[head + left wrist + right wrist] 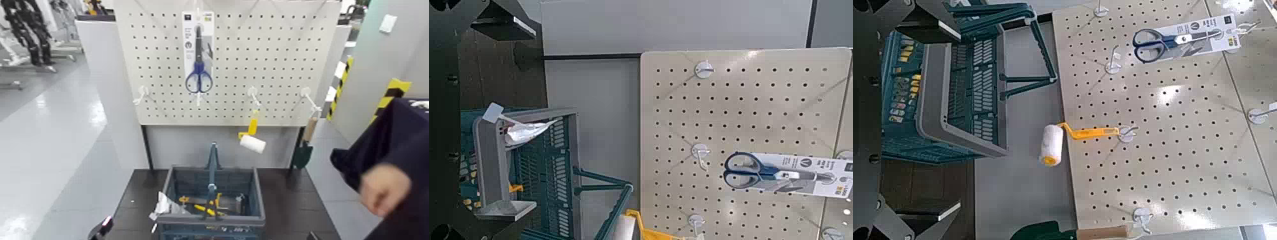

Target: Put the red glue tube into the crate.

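The crate stands on the dark table below the pegboard, its centre handle upright. It holds yellow-handled tools and a crumpled silvery-white pack at its left end. No red glue tube shows in any view. My left gripper is low at the table's front left, apart from the crate. In its wrist view the fingers stand wide apart and empty. My right gripper barely shows at the front right. In its wrist view it is open and empty, and the crate lies beyond it.
A blue-handled scissors pack hangs on the white pegboard. A yellow-handled paint roller and a green trowel hang lower. A person's hand and dark sleeve reach in from the right.
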